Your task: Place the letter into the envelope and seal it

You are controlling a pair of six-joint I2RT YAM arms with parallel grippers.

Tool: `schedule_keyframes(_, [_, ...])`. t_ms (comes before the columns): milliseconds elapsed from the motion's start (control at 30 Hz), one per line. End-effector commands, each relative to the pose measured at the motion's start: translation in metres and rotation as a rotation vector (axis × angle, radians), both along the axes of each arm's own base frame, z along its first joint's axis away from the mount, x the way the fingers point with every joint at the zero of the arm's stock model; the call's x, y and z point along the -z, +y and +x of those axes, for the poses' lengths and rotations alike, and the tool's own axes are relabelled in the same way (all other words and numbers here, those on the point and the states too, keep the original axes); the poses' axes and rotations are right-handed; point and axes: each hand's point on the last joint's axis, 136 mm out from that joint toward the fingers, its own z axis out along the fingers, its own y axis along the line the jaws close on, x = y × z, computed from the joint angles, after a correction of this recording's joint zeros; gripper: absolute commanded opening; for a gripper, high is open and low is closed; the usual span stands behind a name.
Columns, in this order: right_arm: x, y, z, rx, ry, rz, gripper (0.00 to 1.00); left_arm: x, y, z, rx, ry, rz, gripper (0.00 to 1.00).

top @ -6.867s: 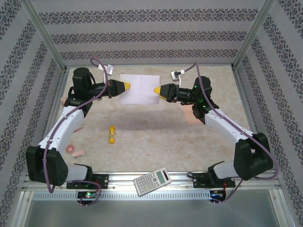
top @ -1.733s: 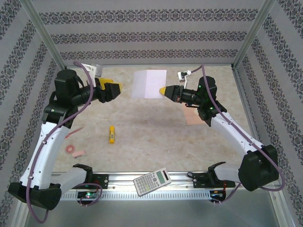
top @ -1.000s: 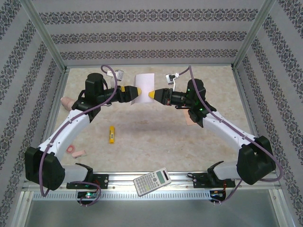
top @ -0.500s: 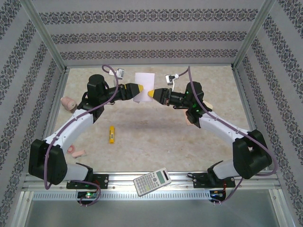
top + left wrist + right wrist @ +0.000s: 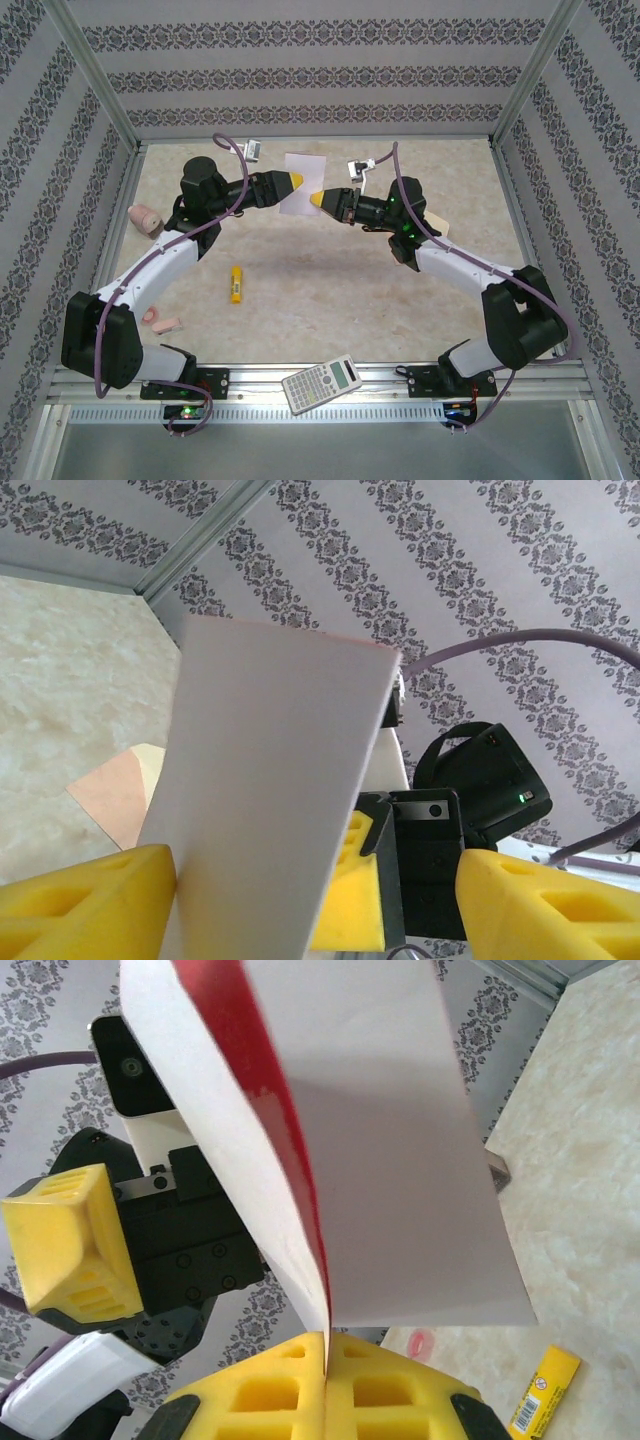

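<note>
The letter, a white sheet folded over with its red border on the inside, hangs in the air at the back middle of the table. My right gripper is shut on its lower edge. From the left, my left gripper stands open around the sheet's other side. One yellow pad touches the paper and the other pad stays well clear. Under the right arm lies the peach envelope, flat on the table and mostly hidden in the top view.
A yellow glue stick lies left of centre. A pink tape roll and a small pink piece sit at the left. A calculator rests on the front rail. Patterned walls close the back and sides.
The left gripper has come up to the letter, and its jaws have opened wide around the sheet. The right gripper has closed on the sheet and has shifted slightly left.
</note>
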Motion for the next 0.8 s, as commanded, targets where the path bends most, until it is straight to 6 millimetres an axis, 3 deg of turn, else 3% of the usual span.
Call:
schedule_keyframes(0, [-0.006,0.006,-0.001,-0.007,-0.035,0.023,0.0,-0.004,-0.004,-0.01,0.033,-0.041,0.03,0.71])
schedule_keyframes(300, [-0.013,0.011,0.0,-0.019,-0.049,0.03,0.0,0.008,0.0,-0.014,0.019,-0.029,0.099,0.48])
schedule_keyframes(533, [-0.012,0.013,-0.003,-0.03,-0.05,0.018,0.0,0.006,0.0,-0.014,0.014,-0.04,0.113,0.3])
schedule_keyframes(767, [-0.007,0.013,-0.007,-0.042,-0.051,-0.005,0.0,0.001,0.002,-0.014,0.011,-0.062,0.13,0.21])
